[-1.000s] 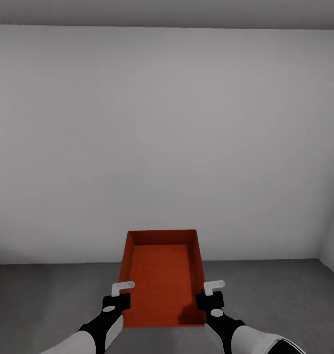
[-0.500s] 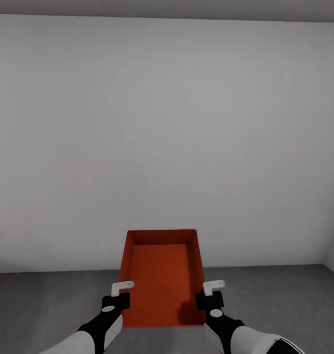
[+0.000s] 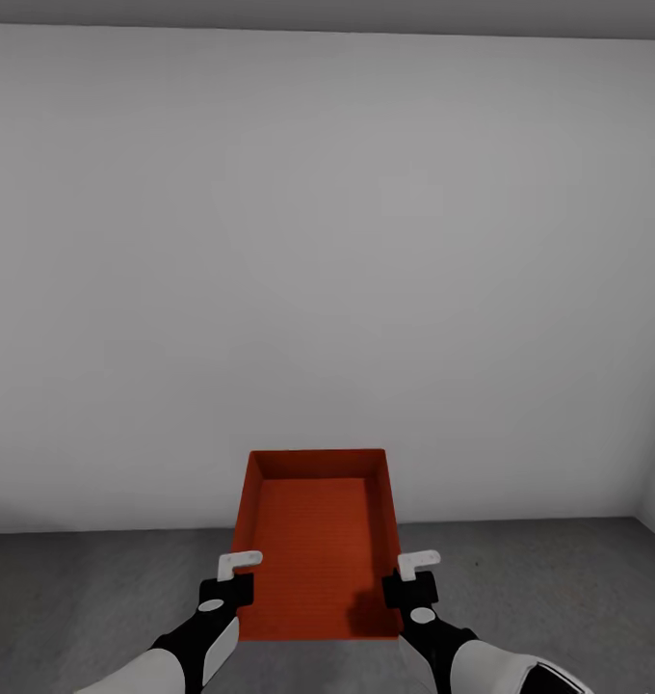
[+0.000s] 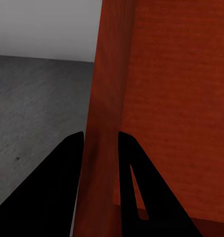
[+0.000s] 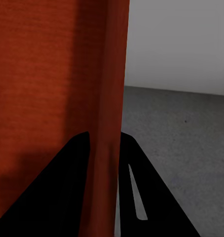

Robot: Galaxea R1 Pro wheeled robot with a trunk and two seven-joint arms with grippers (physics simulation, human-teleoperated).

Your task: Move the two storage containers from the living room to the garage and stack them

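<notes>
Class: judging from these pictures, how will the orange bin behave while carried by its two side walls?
The bin looks thin-walled, so it may flex. The left end effector and right end effector each pinch one wall, so slipping seems possible. It is lidless, and probably light.

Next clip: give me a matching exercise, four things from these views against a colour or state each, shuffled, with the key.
Things:
1. storage container
2. wall
3. floor
4. left hand

Descriptions:
A. plain pale grey, upright, straight ahead
B. orange-red, open-topped, carried between both hands
C. shut on the container's side wall
D. dark grey, rough concrete

Pairs: 1-B, 2-A, 3-D, 4-C

The right hand clamps the opposite side wall in the same way.
</notes>
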